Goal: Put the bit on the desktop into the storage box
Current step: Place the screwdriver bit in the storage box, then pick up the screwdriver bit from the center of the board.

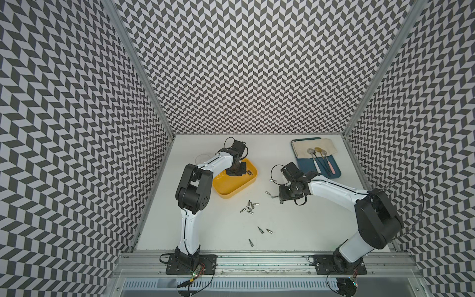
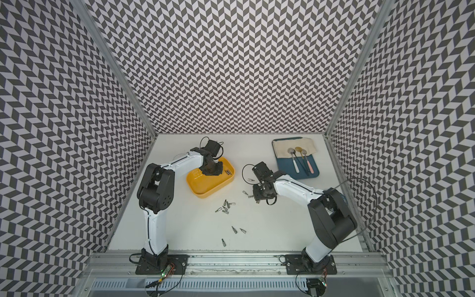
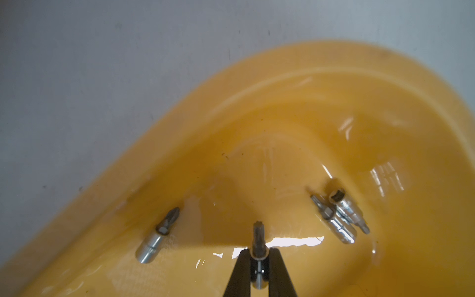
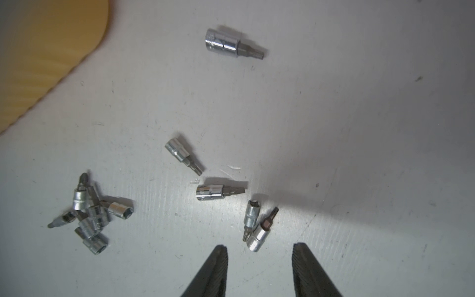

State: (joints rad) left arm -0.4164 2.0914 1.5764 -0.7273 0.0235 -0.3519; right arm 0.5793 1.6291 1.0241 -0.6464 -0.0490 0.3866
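Bit (image 3: 257, 237), chrome-based with dark tip, sits pinched in left gripper (image 3: 259, 254).

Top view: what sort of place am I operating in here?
Probably a robot data-collection booth, not a workshop: chevron-patterned walls box in a white desktop, left arm and right arm are bolted to an aluminium rail, and the bits, storage box and blue tray look like staged props.

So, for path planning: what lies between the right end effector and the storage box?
Only loose bits on bare desktop, as the right wrist view and both top views show.
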